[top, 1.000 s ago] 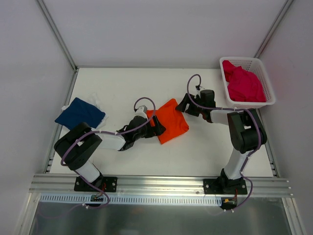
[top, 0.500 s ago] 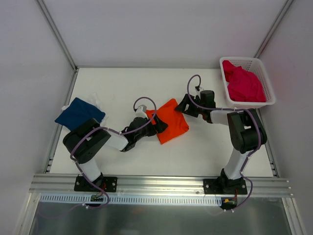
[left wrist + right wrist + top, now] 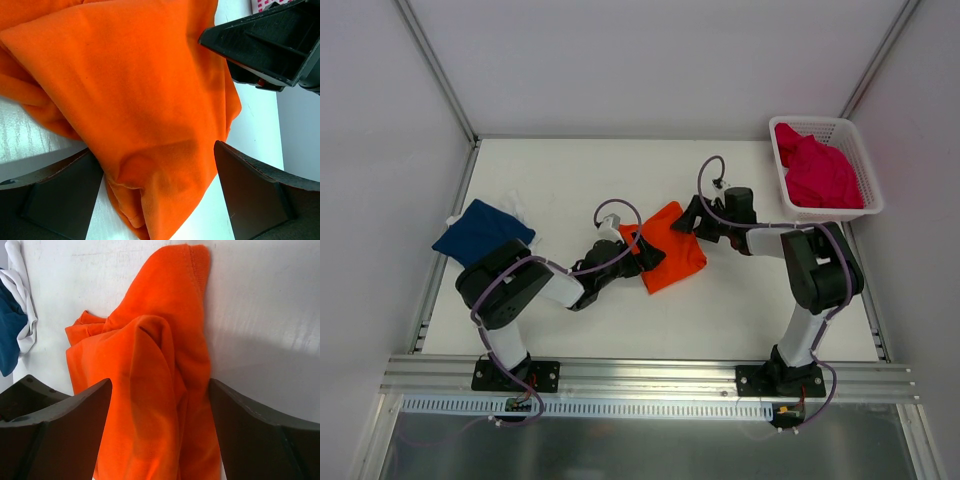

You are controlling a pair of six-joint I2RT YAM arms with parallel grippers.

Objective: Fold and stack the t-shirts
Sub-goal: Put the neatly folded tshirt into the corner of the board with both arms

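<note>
- Here, orange t-shirt [image 3: 670, 250]: crumpled, midway between left and right edges of the counter [image 3: 570, 175].
- Left gripper [image 3: 648, 256]: released, straddling the cloth.
- Right gripper [image 3: 689, 218]: released, straddling it likewise.

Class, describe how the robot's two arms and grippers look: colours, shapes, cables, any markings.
Both arms match. The left arm and right arm have bulky black joints, white links, black base plates and looping purple cables. The left gripper and right gripper carry broad, wedge-shaped matte black fingers. No markings are readable.
</note>
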